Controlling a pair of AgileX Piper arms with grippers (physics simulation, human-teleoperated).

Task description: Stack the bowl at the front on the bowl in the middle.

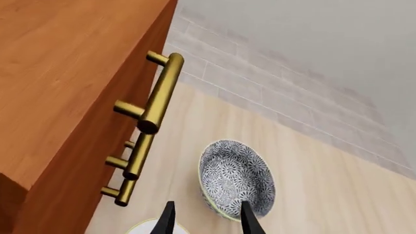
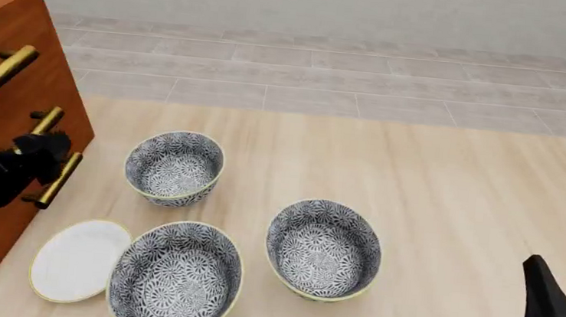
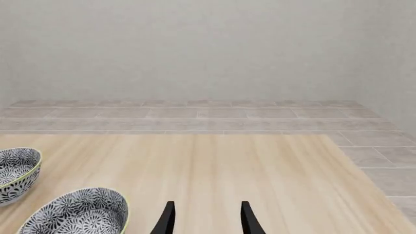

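The front bowl (image 2: 176, 278) sits beside the middle bowl (image 2: 323, 248); both grippers, left (image 1: 206, 218) and right (image 3: 206, 218), hold their jaws apart, empty.

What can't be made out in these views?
Near rim of the bowl at the front: cut off by the front view's bottom edge.
Most of the right gripper: cropped by the front view's corner; wrist view shows only jaw tips.
Jaws of the left gripper: indistinct against the dark arm in the front view.
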